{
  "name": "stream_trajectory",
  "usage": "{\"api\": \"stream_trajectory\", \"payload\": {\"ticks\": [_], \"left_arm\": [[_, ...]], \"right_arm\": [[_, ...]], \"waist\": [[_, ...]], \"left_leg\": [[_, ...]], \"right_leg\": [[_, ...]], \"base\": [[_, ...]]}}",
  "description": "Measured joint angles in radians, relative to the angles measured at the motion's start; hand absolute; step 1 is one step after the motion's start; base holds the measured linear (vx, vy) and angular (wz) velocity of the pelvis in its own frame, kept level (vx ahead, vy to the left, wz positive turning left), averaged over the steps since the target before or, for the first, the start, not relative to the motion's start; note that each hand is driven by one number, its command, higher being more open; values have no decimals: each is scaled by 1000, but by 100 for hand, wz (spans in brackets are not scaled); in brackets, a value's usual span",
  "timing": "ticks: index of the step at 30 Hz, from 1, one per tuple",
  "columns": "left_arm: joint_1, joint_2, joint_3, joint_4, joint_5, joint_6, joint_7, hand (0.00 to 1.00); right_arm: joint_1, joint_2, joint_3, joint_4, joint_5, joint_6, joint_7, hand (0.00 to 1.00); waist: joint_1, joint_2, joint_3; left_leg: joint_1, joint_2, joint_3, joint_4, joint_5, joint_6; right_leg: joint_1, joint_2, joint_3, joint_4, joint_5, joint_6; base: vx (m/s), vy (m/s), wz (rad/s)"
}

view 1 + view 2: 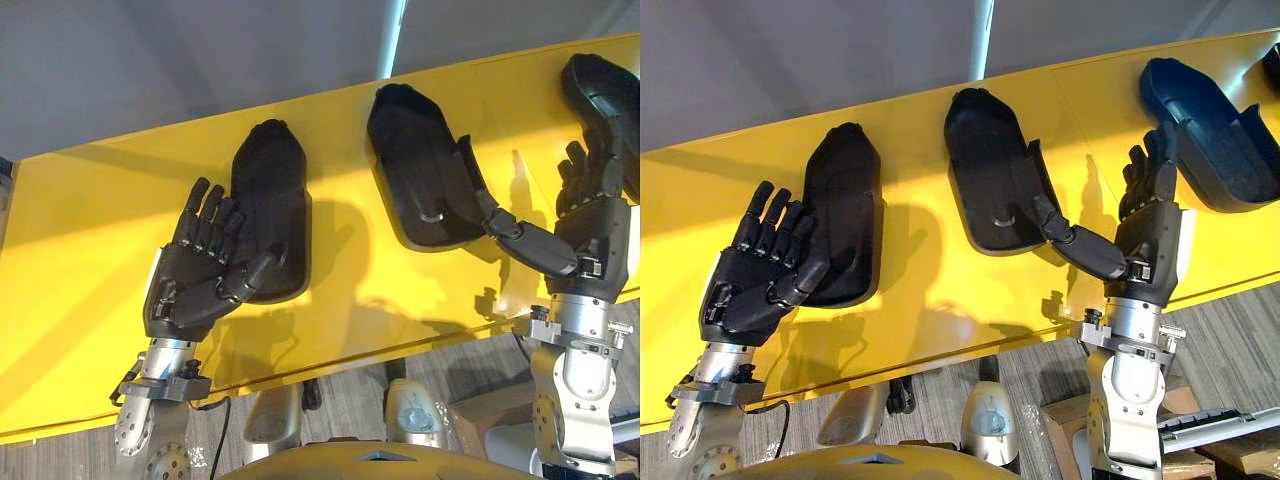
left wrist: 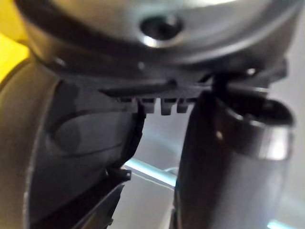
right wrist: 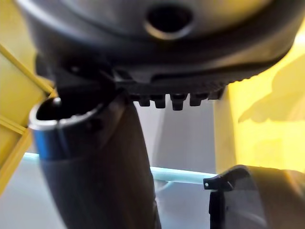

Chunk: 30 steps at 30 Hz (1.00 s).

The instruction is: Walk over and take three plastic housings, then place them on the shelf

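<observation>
Housings (image 1: pixel 990 170) on yellow shelf (image 1: pixel 925 305) (three abreast)

Head eyes share the shelf (image 1: pixel 80 250); wrist cameras sit close.

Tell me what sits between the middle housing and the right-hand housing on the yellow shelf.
The right hand, open, stands between the middle housing and the right-hand housing, thumb reaching the middle one; otherwise bare yellow shelf. Clearest in the right eye view.

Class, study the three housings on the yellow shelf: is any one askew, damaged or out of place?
Nothing stands out much. The left housing, middle housing and right housing lie apart on the shelf, none visibly damaged; they fan at differing angles.
</observation>
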Motion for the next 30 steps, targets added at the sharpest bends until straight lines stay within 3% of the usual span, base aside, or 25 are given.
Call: {"api": "stream_trajectory", "payload": {"ticks": [10, 14, 22, 26, 30], "left_arm": [[-10, 2, -15, 0, 0, 0, 6, 100], [-10, 2, -17, 0, -12, -1, 7, 100], [-21, -4, -16, -10, -31, -42, 12, 100], [-32, -13, -6, -35, -5, -66, 100, 100], [-30, -44, 56, -53, 137, -59, 210, 100]], "right_arm": [[23, 13, 23, 0, 0, 0, 13, 100], [27, 32, 35, 0, 1, 0, 49, 100], [49, 34, 89, 0, -1, -1, 87, 100], [52, 41, 94, 0, 0, -1, 102, 100], [53, 69, 102, 0, 0, -1, 102, 100]], "waist": [[-1, -24, -18], [-1, -44, -40], [2, -51, -99], [1, -53, -119], [3, -57, -144]], "left_leg": [[18, 7, 16, -2, 0, -1], [32, 6, 16, -6, 0, -1], [60, -9, -2, -55, 22, -4], [77, -16, -17, -83, 39, -7], [90, -20, -27, -108, 52, -11]], "right_leg": [[10, 5, 15, -9, 8, 1], [27, 4, 13, -16, 9, 1], [61, -2, -11, -47, 16, 2], [81, -3, -31, -61, 20, -3], [92, -3, -41, -66, 21, -5]], "base": [[-19, 4, -5], [0, 0, 0], [-2, -9, 7], [-10, -26, 10], [-15, -19, 9]]}}
